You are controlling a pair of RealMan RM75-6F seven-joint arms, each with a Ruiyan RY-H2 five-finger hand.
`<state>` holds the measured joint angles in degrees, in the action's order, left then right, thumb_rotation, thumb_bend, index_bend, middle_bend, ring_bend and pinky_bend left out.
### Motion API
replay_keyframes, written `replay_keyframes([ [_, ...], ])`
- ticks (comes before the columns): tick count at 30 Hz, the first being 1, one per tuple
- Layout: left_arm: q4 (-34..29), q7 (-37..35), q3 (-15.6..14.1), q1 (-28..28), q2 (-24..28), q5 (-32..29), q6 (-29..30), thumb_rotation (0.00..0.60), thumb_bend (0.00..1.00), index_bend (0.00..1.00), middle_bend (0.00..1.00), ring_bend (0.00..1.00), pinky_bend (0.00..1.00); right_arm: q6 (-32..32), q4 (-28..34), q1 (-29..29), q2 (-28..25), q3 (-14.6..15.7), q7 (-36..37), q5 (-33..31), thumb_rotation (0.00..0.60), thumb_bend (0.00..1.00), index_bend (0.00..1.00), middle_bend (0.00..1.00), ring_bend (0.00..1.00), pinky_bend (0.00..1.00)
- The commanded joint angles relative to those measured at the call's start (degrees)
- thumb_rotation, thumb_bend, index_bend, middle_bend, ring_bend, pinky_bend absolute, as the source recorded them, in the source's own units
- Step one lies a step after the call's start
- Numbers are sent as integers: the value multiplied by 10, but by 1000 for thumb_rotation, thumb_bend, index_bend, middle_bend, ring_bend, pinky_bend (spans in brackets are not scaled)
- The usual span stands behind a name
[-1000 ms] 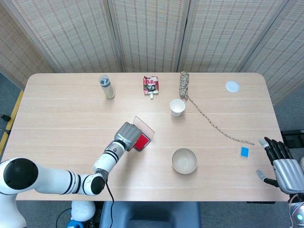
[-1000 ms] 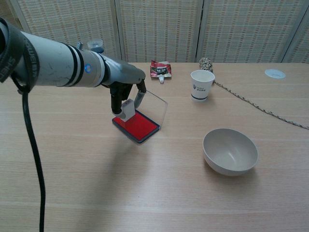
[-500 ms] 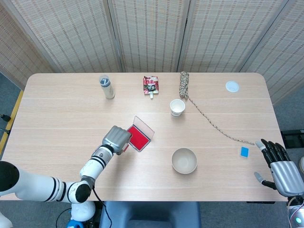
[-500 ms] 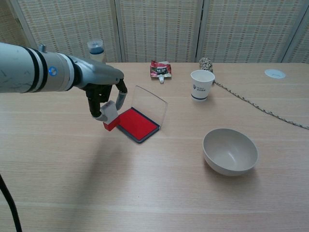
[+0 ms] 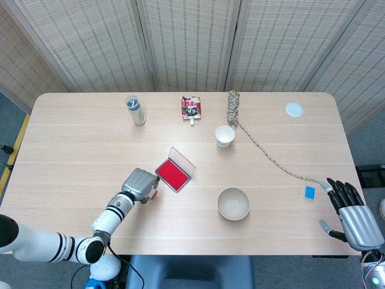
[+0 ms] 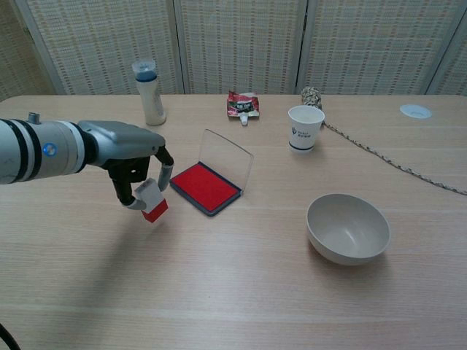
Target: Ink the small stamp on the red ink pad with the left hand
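Your small stamp (image 6: 151, 203), red face tilted down, sits pinched in the left hand (image 6: 135, 171), apparently just above the table (image 6: 233, 292), at about 8 o'clock from the open red ink pad (image 6: 206, 187). Your right hand (image 5: 355, 212) hangs at the table's 4 o'clock corner, fingers spread, holding nothing.

The left hand (image 6: 135, 175) with the small stamp (image 6: 151, 201) is no longer over the red ink pad (image 6: 205, 187). One second ago the stamp was held above the pad; now the hand holds it lifted, tilted, well to the left of the pad, its red face showing.
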<state>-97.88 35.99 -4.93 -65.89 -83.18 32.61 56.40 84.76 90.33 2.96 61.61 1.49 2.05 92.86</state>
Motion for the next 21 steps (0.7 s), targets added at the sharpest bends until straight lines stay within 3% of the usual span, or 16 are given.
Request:
replay_keyframes([
  [1,14,-16,-2,17,-10,23,-6,600,533,766,1000,1000,921,-1,0,0,0,0,-1,-1,600,269,0,0,0,0],
  [17,71,-48,8,67,-34,80,-42,600,524,663,1000,1000,921,-7,1,2,3,0,-9,-4,600,269,0,0,0,0],
  [21,72,-42,13,72,-33,83,-41,600,415,542,1000,1000,920,-9,1,3,4,-1,-11,-6,600,269,0,0,0,0],
])
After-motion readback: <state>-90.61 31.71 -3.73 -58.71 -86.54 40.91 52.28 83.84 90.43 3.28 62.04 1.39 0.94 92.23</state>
